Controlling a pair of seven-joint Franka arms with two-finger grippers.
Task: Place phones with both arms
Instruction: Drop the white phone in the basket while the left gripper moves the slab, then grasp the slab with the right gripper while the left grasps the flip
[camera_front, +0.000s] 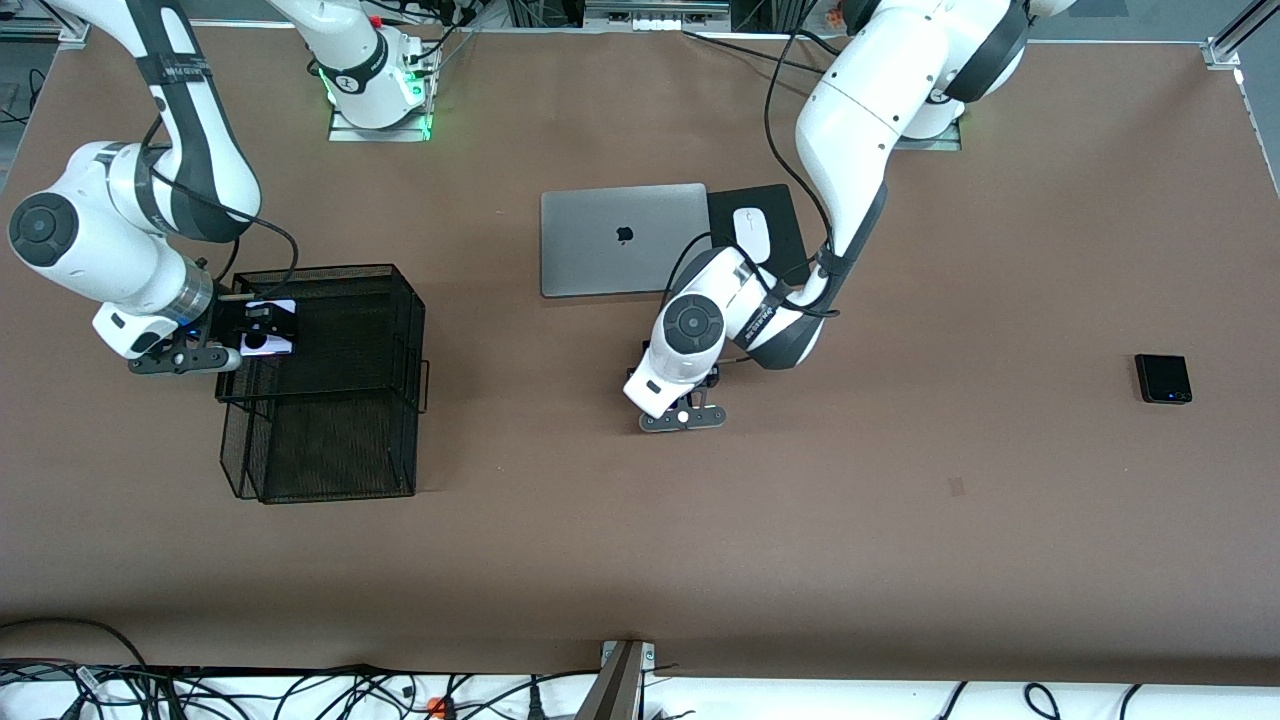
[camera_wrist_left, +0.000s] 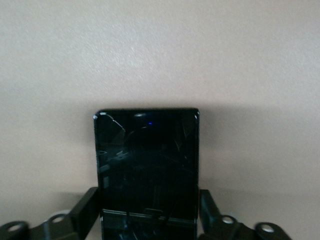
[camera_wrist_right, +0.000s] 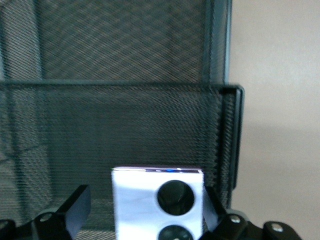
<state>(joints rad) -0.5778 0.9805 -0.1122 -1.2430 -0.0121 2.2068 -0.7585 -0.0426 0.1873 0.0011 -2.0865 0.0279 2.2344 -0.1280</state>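
Right gripper (camera_front: 262, 338): positioned over the upper tier of the black mesh tray (camera_front: 330, 400), at the right arm's end of the table. In the right wrist view the fingers (camera_wrist_right: 75, 207) stand on either side of the lilac-white phone (camera_wrist_right: 157, 202). One finger shows a clear gap from the phone's edge; the other lies close against it. The gripper is open and the phone is not clamped.

Lilac-white phone: small and squarish, with two black camera circles facing up. It sits between the right gripper's fingers, over the mesh of the tray's upper tier.

Left gripper (camera_front: 683, 405): low over the bare table, nearer to the front camera than the grey laptop (camera_front: 622, 238). In the left wrist view its fingers (camera_wrist_left: 86, 210) flank the long black phone (camera_wrist_left: 146, 167), each close beside a long edge. Contact cannot be confirmed, so the grip state cannot be told.

Long black phone: flat, with a glossy glass face and a small blue light near one end. It lies between the left gripper's fingers, over the brown table surface (camera_front: 700, 520).

Small black phone (camera_front: 1163, 378): squarish, flat on the table toward the left arm's end, well apart from both grippers.

White mouse (camera_front: 752, 233): on a black mouse pad (camera_front: 775, 205) just beside the closed laptop.
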